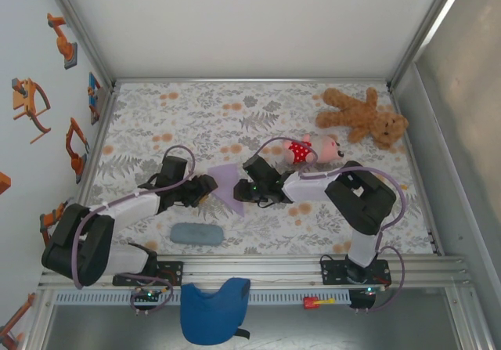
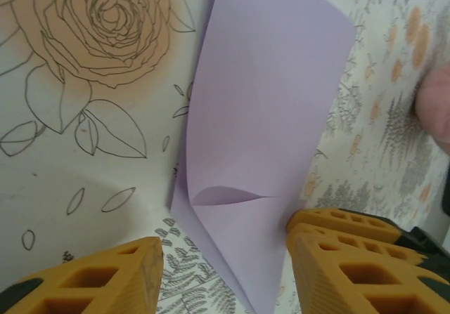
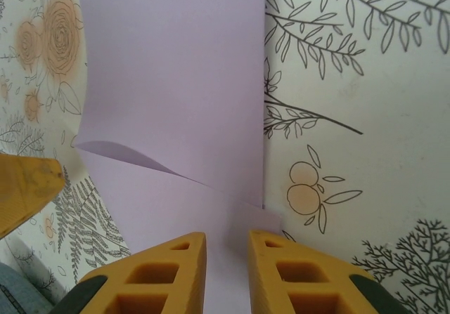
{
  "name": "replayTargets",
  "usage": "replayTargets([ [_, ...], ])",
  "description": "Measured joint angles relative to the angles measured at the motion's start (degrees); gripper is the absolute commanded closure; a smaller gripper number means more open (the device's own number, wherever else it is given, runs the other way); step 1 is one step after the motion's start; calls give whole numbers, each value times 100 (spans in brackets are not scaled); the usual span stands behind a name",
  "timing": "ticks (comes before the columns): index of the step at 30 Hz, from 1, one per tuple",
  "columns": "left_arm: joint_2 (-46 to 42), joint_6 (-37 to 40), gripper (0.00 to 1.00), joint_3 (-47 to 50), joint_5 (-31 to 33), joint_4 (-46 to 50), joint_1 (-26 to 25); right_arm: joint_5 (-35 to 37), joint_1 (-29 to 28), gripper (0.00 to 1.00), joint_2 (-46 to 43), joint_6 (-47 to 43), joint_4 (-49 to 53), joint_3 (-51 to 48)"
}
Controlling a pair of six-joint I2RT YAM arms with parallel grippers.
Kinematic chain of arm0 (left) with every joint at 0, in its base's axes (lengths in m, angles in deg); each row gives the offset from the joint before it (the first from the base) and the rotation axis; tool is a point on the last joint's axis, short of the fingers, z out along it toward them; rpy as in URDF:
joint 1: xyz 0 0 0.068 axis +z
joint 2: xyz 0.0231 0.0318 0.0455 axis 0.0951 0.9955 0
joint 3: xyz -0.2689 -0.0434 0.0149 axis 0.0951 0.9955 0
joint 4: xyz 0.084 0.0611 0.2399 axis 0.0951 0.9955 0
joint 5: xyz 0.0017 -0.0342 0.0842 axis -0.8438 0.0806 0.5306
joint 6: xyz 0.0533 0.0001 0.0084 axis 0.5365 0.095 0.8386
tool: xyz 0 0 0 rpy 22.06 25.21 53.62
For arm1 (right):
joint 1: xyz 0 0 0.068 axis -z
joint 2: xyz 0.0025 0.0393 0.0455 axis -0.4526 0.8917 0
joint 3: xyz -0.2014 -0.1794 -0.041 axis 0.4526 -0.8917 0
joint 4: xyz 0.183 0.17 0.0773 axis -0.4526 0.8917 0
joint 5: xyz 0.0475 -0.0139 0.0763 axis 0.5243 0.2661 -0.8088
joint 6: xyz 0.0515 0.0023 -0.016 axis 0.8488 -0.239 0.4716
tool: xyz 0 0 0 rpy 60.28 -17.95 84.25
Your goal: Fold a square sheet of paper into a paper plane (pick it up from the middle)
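- A blue cloth piece [image 1: 213,311] is lying at the near edge, in front of the arm bases, with a small red object [image 1: 317,301] to its right.
- A grey-blue oblong pad [image 1: 196,233] is resting on the floral-patterned tabletop [image 1: 196,115], just beyond the left arm's base.
- The thin pale lavender square sheet of paper [image 1: 227,182] is lying mid-tabletop between the 2 grippers, partly folded into a pointed shape, with 1 layer curling up in a shallow arc.
- The left gripper [image 2: 223,237] is sitting low at the sheet's left side, its orange jaws standing wide apart with the paper's near corner lying between them.
- The right gripper [image 3: 225,235] is facing it from the sheet's right side, its jaws standing only narrowly apart, with the paper's edge showing in the gap.
- A pink doll in a red spotted outfit [image 1: 313,148] is lying beyond the right gripper.
- A brown teddy bear [image 1: 364,115] is sprawling at the far right corner.
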Motion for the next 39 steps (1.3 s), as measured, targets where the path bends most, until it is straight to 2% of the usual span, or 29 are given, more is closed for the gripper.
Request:
replayTargets([
  [3, 136, -55, 61, -42, -20, -4, -4, 0, 0, 79, 4, 15, 0, 2],
  [13, 461, -48, 61, -258, -17, -9, -31, -22, 17, 80, 4, 15, 0, 2],
  [20, 686, -31, 68, -341, -116, -157, -31, -50, 44, 82, 7, 15, 0, 2],
  [34, 796, 343, 68, -361, -949, -654, 166, -136, 114, 81, 4, -55, -138, -59],
  [39, 1080, 483, 73, -452, -1228, -656, 286, -155, 125, 81, 4, -98, -162, -63],
])
